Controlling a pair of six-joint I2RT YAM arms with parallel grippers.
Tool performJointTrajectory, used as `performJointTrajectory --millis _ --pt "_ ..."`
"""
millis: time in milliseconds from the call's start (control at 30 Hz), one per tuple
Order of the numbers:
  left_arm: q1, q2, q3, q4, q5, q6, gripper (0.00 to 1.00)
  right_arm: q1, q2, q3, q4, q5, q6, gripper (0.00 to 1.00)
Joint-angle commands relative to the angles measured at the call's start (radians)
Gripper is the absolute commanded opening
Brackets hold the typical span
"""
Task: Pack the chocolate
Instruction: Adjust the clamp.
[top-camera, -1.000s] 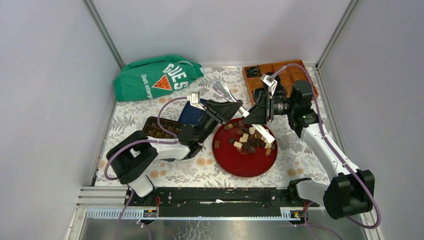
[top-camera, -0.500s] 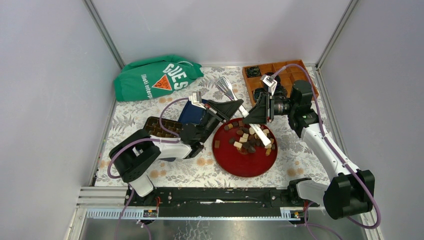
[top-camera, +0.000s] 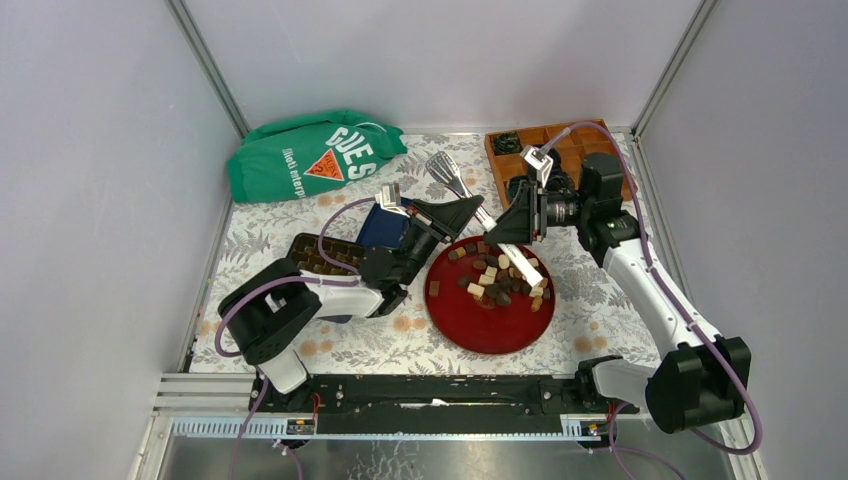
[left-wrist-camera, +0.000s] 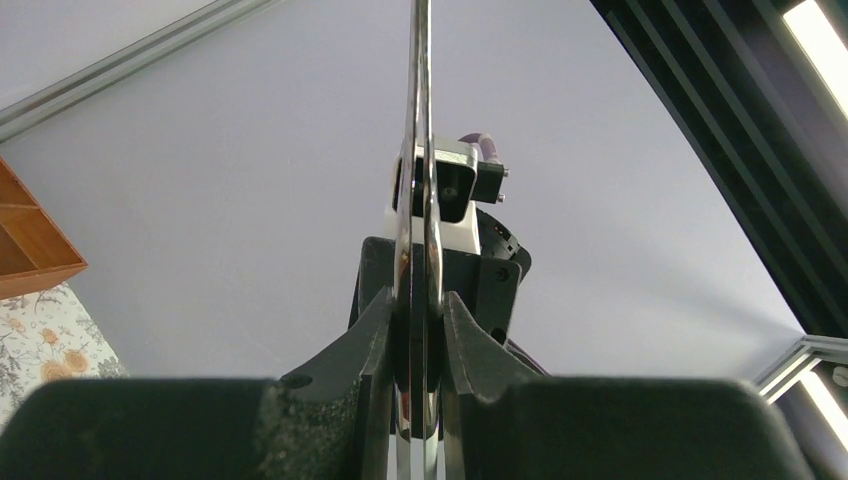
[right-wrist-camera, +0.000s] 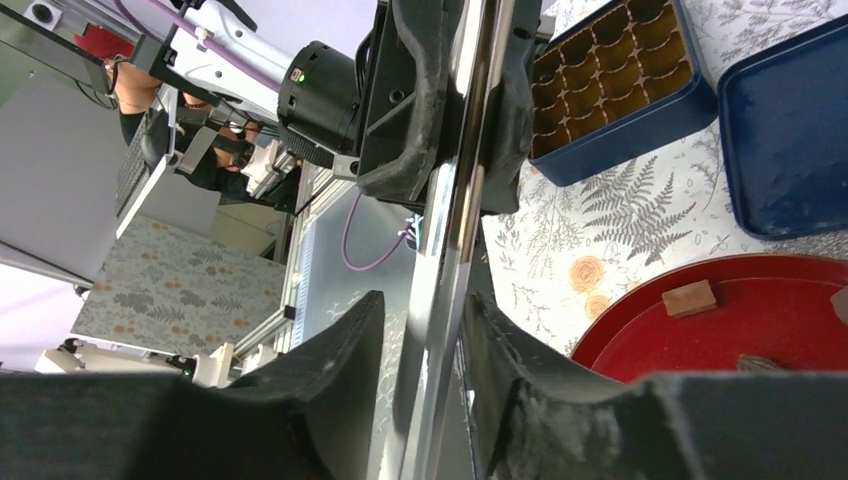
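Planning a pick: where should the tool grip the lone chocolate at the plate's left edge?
Probably grip the lone chocolate across its flat sides, from straight above: it is blocky, lies flat on the red plate, apart from the pile.

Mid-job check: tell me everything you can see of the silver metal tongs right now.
The silver metal tongs are slim and shiny: two flat strips, seen edge-on from the wrist cameras, with a flared end. They are held off the table, reaching from that far end to above the round red plate of small chocolate pieces. The left claw is shut on the strips. They also run between the right claw's fingers, though contact there is unclear.
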Motion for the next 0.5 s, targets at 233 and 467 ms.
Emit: performJointTrajectory --millis 233,467 --pt "-0.003 0.005 0.017 0.058 -0.019 -0.022 0.28 0.012 0.026 0.037 0.112 -0.004 0.119 0.25" --pt "-0.004 -0.003 0.012 0.058 0.013 -0.006 0.64 0.011 0.014 0.013 0.192 -0.024 0.201 0.25"
